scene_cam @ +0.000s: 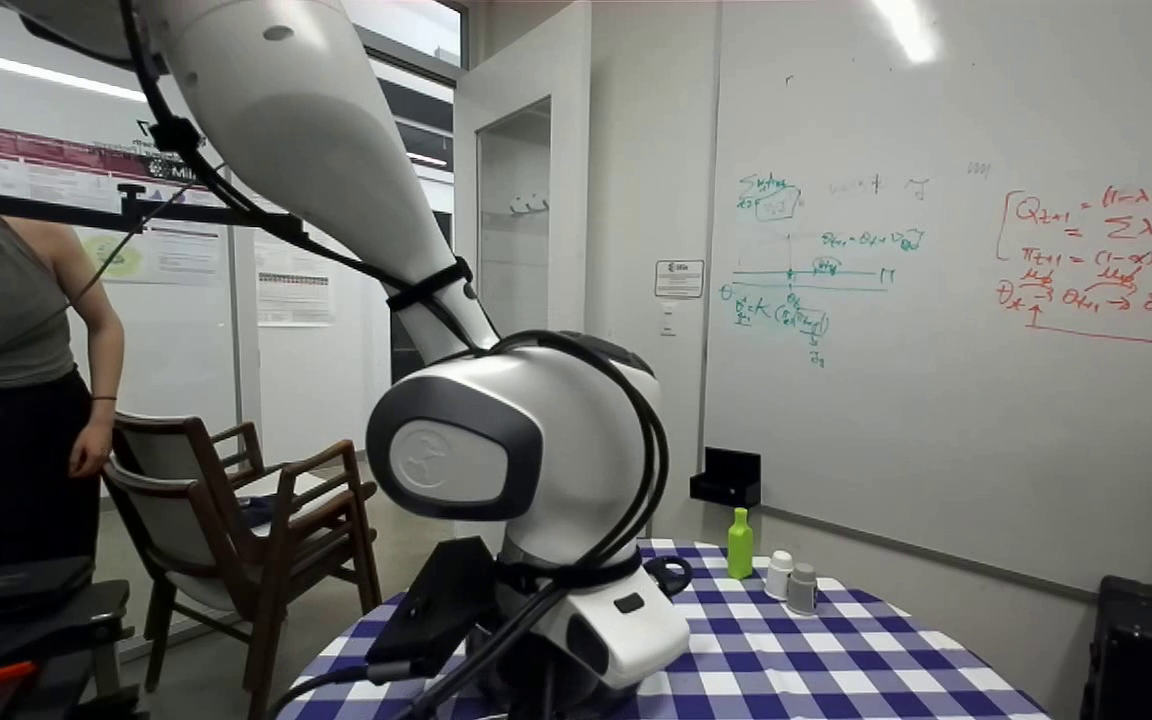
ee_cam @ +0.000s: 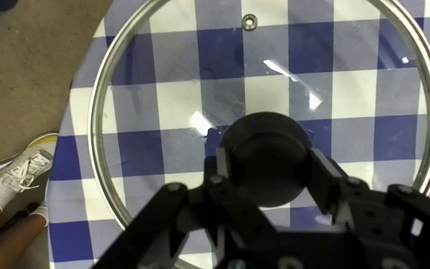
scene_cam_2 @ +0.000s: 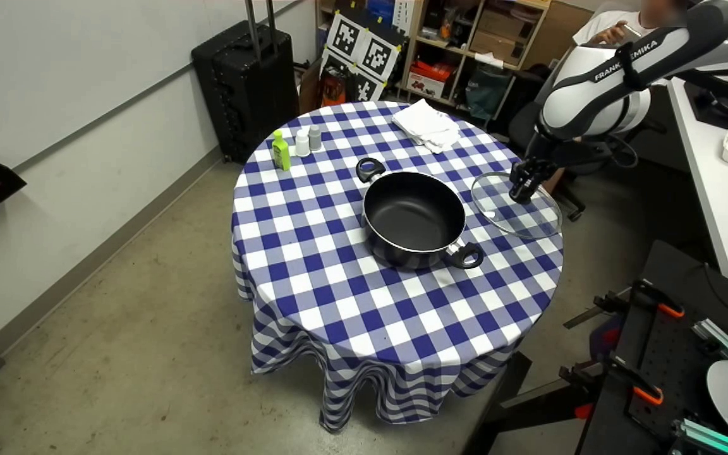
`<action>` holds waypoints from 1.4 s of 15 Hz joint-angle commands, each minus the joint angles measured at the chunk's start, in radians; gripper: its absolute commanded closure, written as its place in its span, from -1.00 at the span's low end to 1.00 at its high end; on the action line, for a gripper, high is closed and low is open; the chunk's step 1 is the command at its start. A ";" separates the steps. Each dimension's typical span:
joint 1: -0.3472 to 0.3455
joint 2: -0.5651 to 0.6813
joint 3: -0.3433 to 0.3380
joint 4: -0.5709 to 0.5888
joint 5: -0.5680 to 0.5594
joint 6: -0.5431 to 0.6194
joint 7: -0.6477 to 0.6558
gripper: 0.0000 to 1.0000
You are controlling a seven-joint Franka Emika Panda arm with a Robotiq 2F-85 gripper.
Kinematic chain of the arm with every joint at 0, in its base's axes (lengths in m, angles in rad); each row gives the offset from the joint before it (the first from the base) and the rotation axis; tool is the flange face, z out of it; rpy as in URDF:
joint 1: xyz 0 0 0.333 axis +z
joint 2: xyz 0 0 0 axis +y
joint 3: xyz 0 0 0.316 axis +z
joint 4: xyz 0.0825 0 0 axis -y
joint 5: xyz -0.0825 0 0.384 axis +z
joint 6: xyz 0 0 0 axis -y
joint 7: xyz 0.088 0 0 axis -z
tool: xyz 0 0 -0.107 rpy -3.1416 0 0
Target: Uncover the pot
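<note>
"Pot (scene_cam_2: 411,218): where was it, and was it covered?"

"It stood upright and uncovered on the checked tablecloth (scene_cam_2: 395,313), in an exterior view, with its glass lid (scene_cam_2: 497,205) just beside it."

"And the gripper (ee_cam: 271,164)?"

"Its fingers (ee_cam: 323,181) were parted just enough to hold the lid's black knob (ee_cam: 269,170) between them, in the wrist view. Whether the lid touched the tablecloth, I couldn't tell."

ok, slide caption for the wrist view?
Gripper holds a clear glass lid by its black knob over a blue-and-white checked tablecloth.
</note>
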 commanded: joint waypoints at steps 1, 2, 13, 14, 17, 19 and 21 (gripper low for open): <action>0.003 0.058 0.009 0.066 0.011 -0.021 0.020 0.46; 0.003 0.072 0.014 0.079 0.011 -0.024 0.019 0.46; -0.006 0.176 0.031 0.166 0.005 -0.101 0.001 -0.56; -0.004 0.168 0.034 0.160 0.006 -0.113 -0.002 -0.67; -0.003 0.140 0.041 0.136 0.014 -0.128 -0.004 -0.99; -0.002 0.092 0.047 0.091 0.020 -0.113 -0.007 -1.00; 0.009 0.026 0.036 0.029 0.017 -0.096 0.006 -1.00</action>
